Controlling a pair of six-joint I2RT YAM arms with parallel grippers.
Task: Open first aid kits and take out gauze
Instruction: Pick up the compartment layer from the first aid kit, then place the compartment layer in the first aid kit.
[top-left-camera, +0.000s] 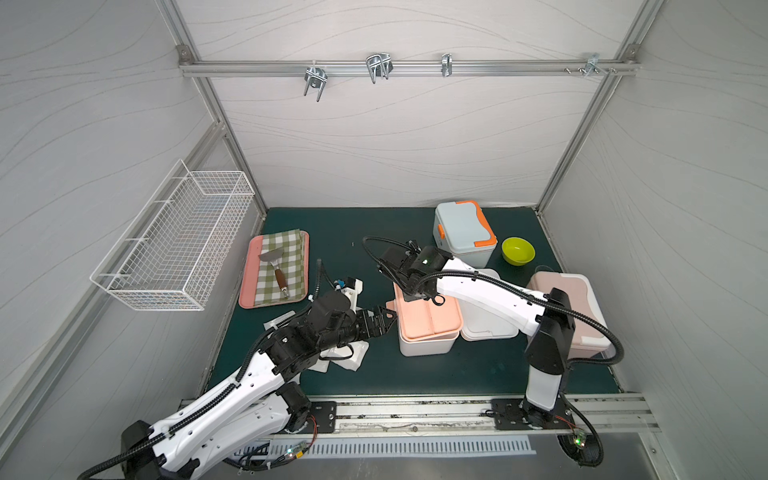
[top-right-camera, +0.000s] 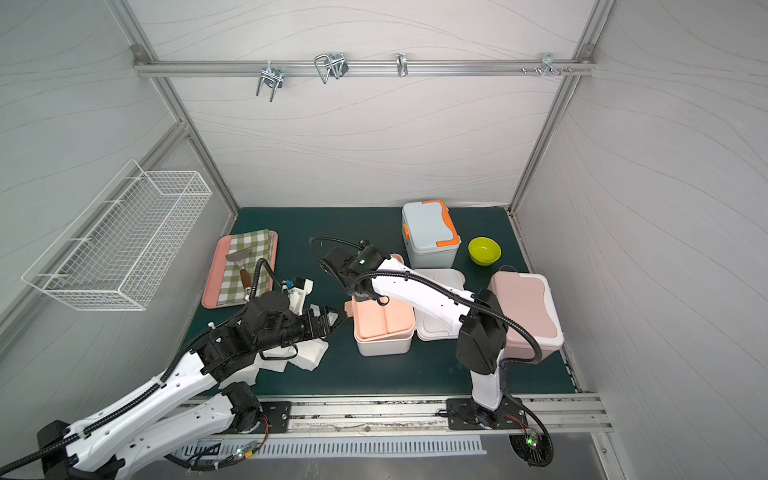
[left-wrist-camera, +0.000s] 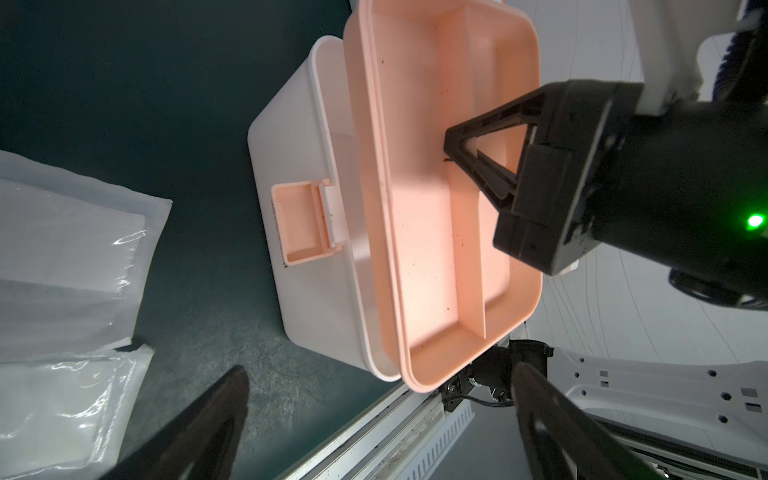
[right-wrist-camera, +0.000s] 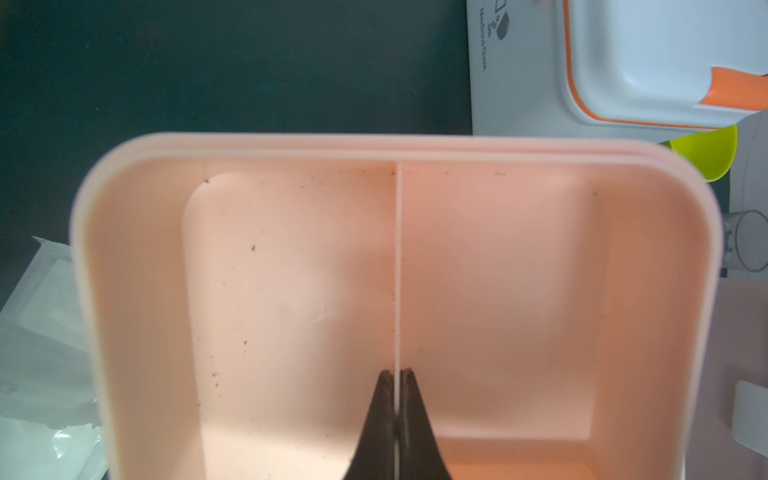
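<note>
The white first aid kit (top-left-camera: 428, 345) (top-right-camera: 384, 345) (left-wrist-camera: 299, 166) stands open, with its white lid (top-left-camera: 486, 324) lying beside it. My right gripper (top-left-camera: 415, 297) (top-right-camera: 365, 297) (right-wrist-camera: 398, 374) is shut on the divider of the kit's peach inner tray (top-left-camera: 432, 316) (left-wrist-camera: 424, 208) (right-wrist-camera: 291, 270). That tray sits askew over the box. My left gripper (top-left-camera: 384, 318) (top-right-camera: 336, 318) (left-wrist-camera: 382, 374) is open beside the box's latch side, holding nothing. Gauze packs (top-left-camera: 345, 357) (top-right-camera: 309, 357) (left-wrist-camera: 62, 249) lie on the mat under my left arm. The blue kit (top-left-camera: 463, 232) and the pink kit (top-left-camera: 582, 307) are shut.
A pink tray (top-left-camera: 249, 286) with checked cloth and a spatula lies at the left. A green bowl (top-left-camera: 518, 250) sits between the blue and pink kits. A wire basket (top-left-camera: 174, 245) hangs on the left wall.
</note>
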